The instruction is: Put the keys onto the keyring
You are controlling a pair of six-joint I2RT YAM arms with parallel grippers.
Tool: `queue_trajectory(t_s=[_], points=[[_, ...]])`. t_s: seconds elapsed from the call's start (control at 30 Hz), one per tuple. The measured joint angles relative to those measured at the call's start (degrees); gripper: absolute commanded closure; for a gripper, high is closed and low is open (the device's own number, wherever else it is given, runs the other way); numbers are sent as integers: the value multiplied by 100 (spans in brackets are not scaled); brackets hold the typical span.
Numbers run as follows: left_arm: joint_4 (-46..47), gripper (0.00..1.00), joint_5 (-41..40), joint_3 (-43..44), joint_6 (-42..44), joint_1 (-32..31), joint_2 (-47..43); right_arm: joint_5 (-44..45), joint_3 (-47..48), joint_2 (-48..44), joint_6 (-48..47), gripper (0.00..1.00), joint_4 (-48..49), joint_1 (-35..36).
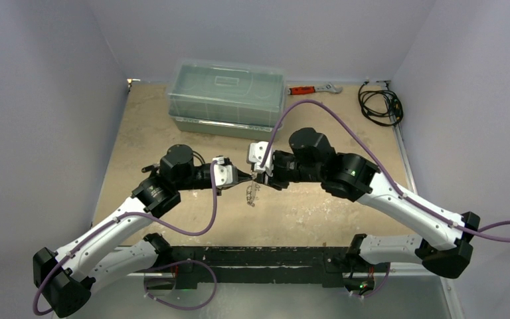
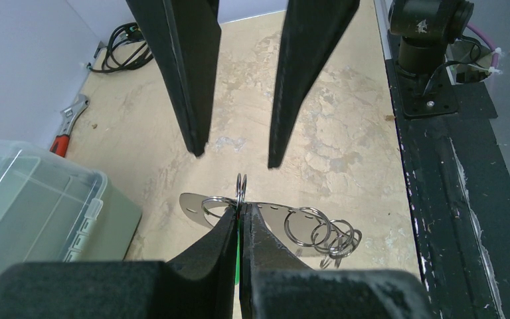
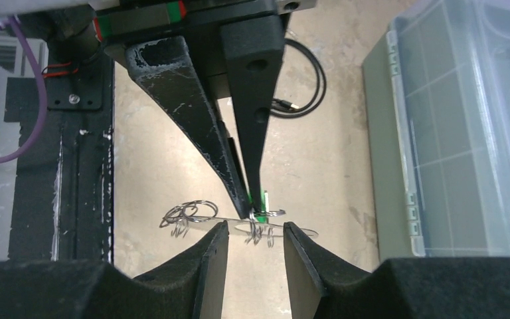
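Keyring point(image 2: 196, 205) | ring end at left tool point(image 2: 240, 211) tip, tool pinched tight on green key point(image 3: 257, 214) | right tool point(image 3: 254, 229) part-open, directly opposite, ring just beyond its gap

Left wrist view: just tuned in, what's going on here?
The left gripper is shut on the small key with the bright green plastic head, and a small silver split ring pokes out past its tips. The right gripper faces it with jaws open and empty, lined up on that ring. The flat pale oval tag with its chain of silver wire rings sits just below. It hangs free.
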Motion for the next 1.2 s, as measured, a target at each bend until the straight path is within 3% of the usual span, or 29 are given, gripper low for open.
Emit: queue_trajectory(t_s=[0.5, 0.67, 0.97, 1.2], points=[[0, 100, -17, 0, -2, 0, 0, 310, 109, 459, -55, 73, -111, 205], [0, 100, -20, 2, 0, 0, 0, 446, 111, 459, -101, 87, -101, 208], [2, 100, -61, 2, -2, 0, -2, 529, 79, 459, -125, 83, -81, 232], [-2, 100, -63, 2, -2, 0, -2, 527, 13, 457, -122, 86, -57, 232]])
